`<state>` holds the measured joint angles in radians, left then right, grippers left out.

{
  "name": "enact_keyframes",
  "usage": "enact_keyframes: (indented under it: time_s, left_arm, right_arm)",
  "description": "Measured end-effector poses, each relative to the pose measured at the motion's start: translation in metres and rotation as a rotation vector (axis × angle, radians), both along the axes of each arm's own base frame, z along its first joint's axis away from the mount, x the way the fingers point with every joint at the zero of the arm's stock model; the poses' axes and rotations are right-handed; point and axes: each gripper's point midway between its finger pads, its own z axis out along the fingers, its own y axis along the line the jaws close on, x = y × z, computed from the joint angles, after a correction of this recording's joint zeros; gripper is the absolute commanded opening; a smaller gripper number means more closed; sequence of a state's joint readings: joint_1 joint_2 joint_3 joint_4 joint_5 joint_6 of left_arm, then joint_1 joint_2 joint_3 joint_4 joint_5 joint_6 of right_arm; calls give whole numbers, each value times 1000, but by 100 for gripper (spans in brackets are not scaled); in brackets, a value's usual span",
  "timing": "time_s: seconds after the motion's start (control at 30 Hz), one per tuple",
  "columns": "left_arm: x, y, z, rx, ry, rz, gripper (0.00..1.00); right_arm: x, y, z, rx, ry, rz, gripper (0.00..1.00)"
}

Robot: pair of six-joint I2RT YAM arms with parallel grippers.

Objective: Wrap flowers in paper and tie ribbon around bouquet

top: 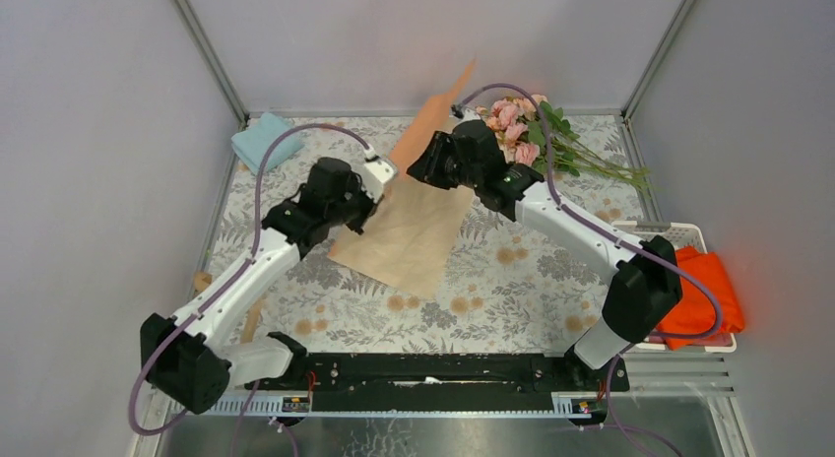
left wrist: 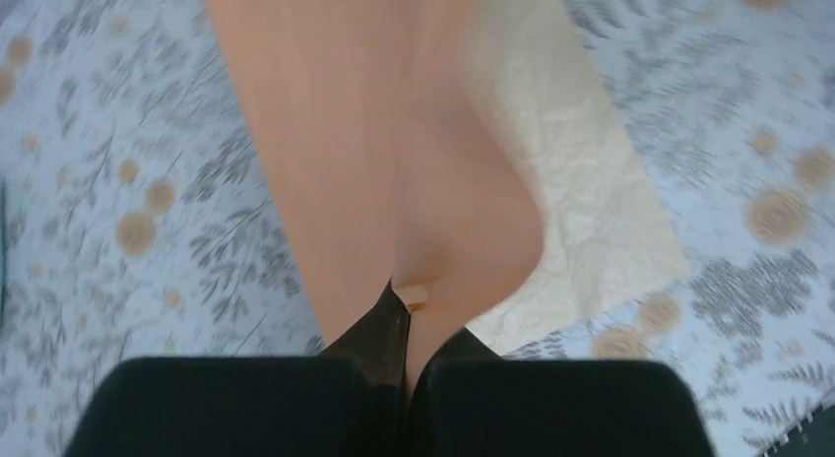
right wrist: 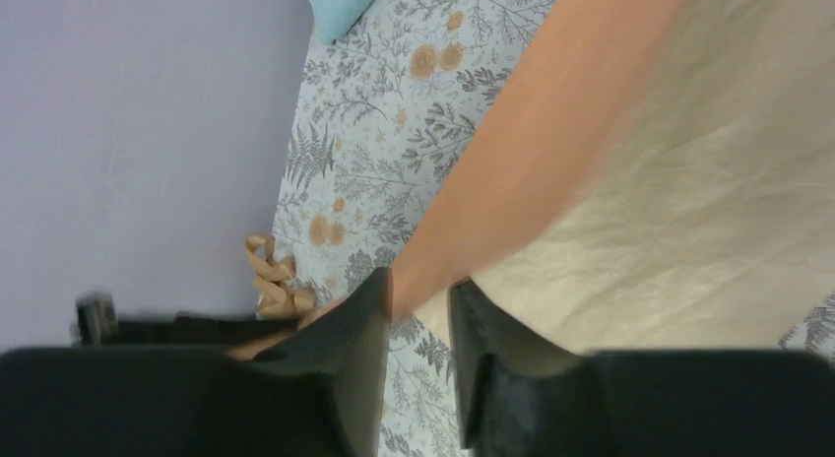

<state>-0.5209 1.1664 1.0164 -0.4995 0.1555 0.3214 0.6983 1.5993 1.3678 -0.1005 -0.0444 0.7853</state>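
The worktop [top: 512, 280] has a floral-patterned surface. The paper [top: 409, 235] lies near its centre, with the far end raised. The flowers [top: 522, 132] lie far right, a light-blue cloth [top: 264, 142] far left, and the ribbon [right wrist: 276, 280] at the left edge.

Floral-print worktop [top: 512, 299]. A light-blue cloth [top: 264, 142] lies at its far left corner. An orange cloth [top: 701, 297] sits in a white basket [top: 679, 228] at the right edge.

No text, label, brand, number or sign can be read anywhere
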Motion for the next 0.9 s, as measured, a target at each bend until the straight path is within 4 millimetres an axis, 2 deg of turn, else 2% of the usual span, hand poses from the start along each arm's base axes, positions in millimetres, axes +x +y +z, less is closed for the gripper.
enact_keyframes:
  time_s: [0.03, 0.1, 0.13, 0.17, 0.23, 0.3, 0.37, 0.47, 0.6, 0.7, 0.73, 0.8, 0.9]
  left_arm:
    - [11, 8, -1, -23, 22, 56, 0]
    - [35, 39, -1, -89, 57, 211, 0]
    - [44, 57, -1, -120, 64, 285, 0]
    - [54, 79, 2, -168, 72, 379, 0]
    - [68, 113, 10, -286, 81, 514, 0]
    - [74, 130, 17, -418, 97, 585, 0]
    - [74, 139, 19, -529, 136, 632, 0]
    - [72, 150, 17, -630, 191, 694, 0]
    - [72, 168, 16, -690, 215, 765, 0]
    - [69, 180, 8, -707, 229, 812, 0]
    - [67, 183, 3, -709, 239, 825, 0]
    - [64, 188, -5, -711, 254, 849, 0]
    - [63, 195, -13, -714, 268, 877, 0]
  right_arm:
    - [1, 0, 1, -29, -14, 19, 71]
    - [1, -5, -2, -81, -27, 44, 90]
    - [0, -9, -8, -111, -29, 63, 97]
    - [0, -17, -16, -133, -24, 71, 99]
    - [2, -39, -38, -165, 15, 59, 100]
    - [8, -73, -70, -197, 89, 10, 100]
    - [14, -112, -108, -236, 181, -61, 100]
    - [21, -150, -153, -293, 303, -137, 99]
    - [29, -164, -200, -315, 406, -161, 94]
    - [44, -167, -222, -296, 452, -169, 88]
    - [53, -164, -220, -275, 450, -164, 86]
    - [82, -160, -218, -243, 409, -179, 82]
    - [108, -149, -220, -171, 386, -178, 80]
